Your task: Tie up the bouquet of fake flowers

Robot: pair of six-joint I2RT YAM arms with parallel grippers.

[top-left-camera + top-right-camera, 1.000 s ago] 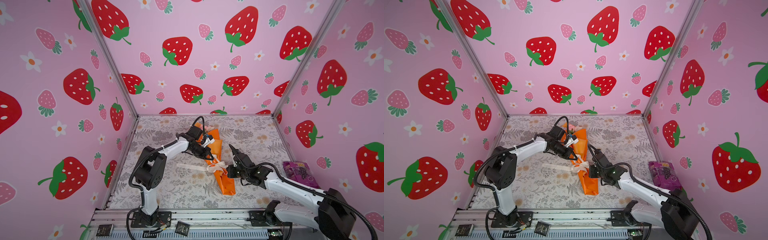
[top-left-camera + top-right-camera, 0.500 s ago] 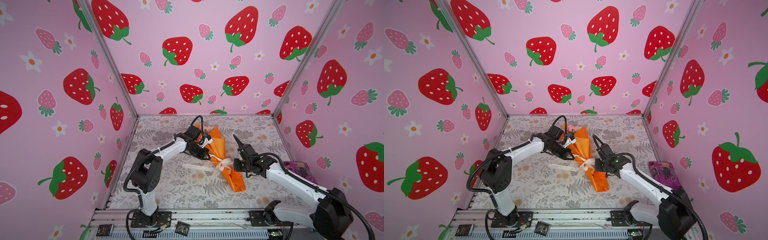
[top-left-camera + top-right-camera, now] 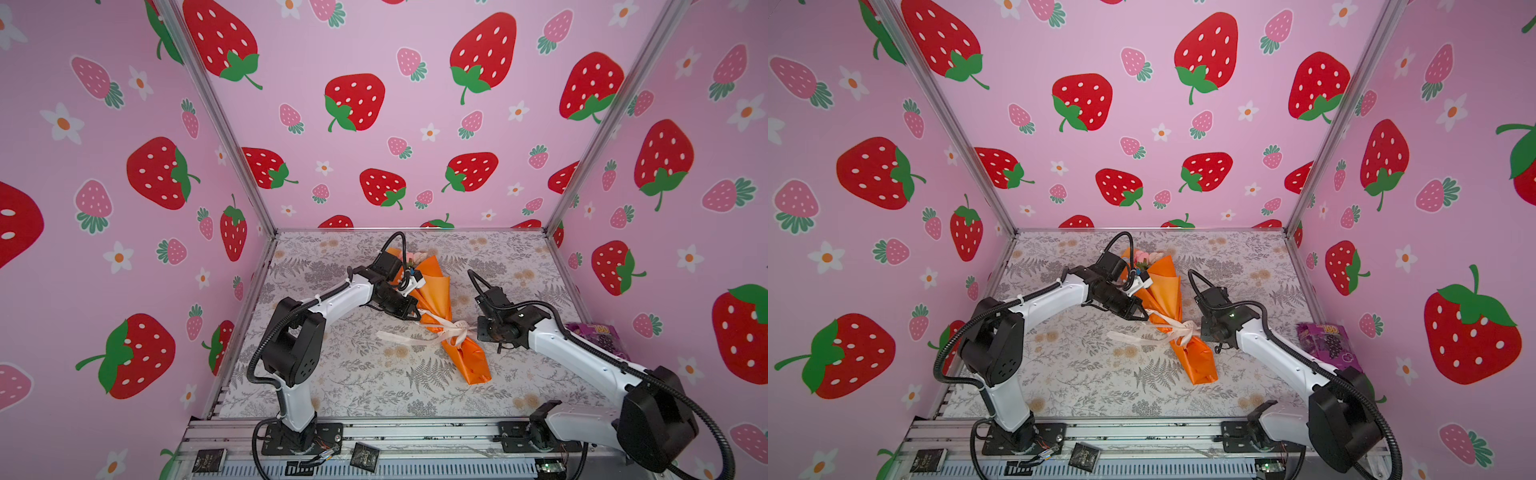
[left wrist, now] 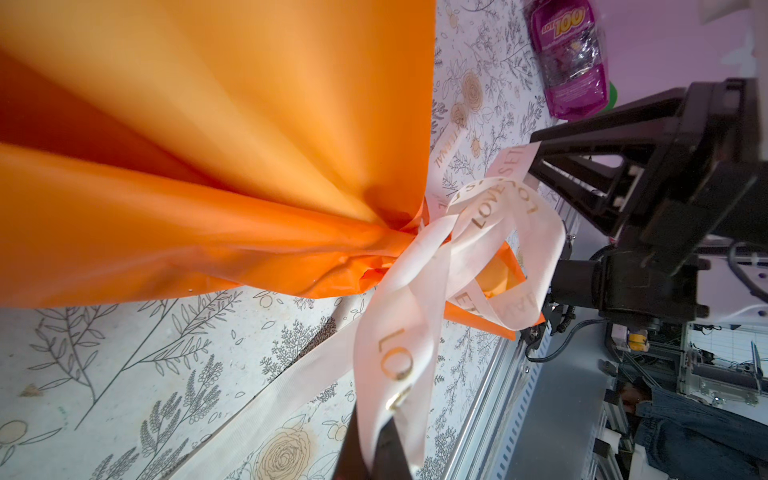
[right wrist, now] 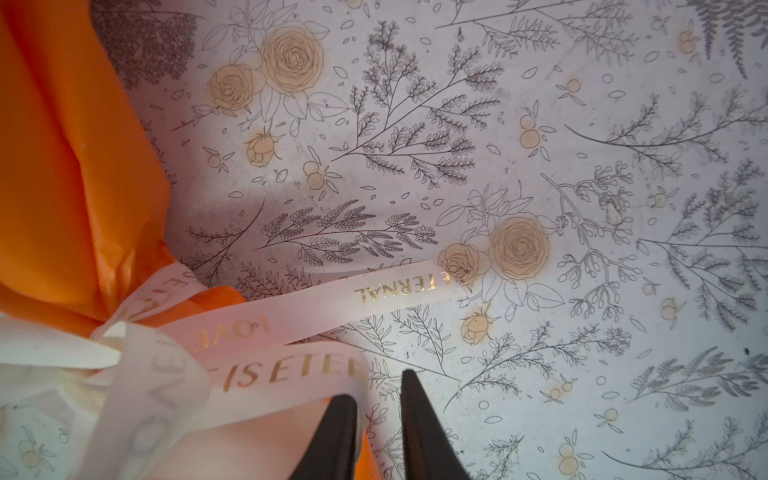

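Observation:
The bouquet of fake flowers (image 3: 434, 291) (image 3: 1165, 286) lies on the table in its orange paper cone (image 4: 208, 145) (image 5: 62, 166), pink blooms toward the back wall. A cream ribbon (image 3: 453, 330) (image 3: 1183, 330) (image 4: 478, 249) (image 5: 249, 316) is knotted round the cone's narrow neck. My left gripper (image 3: 417, 318) (image 3: 1144, 318) (image 4: 376, 449) is shut on one ribbon strand just left of the knot. My right gripper (image 3: 478, 332) (image 4: 534, 166) (image 5: 380, 395) sits right of the knot, slightly open. A ribbon loop drapes over the outside of one finger (image 5: 336, 428); ribbon, a bit of orange paper and tabletop show between the jaws.
A purple snack packet (image 3: 598, 345) (image 3: 1329, 347) (image 4: 569, 58) lies at the table's right edge behind the right arm. A loose ribbon tail (image 3: 399, 336) trails left over the floral tabletop. Pink strawberry walls close three sides; a metal rail (image 3: 415, 432) runs along the front.
The cone's narrow end has swung to the right. The right gripper moved right and back, and its jaws have parted. The left gripper still holds its strand.

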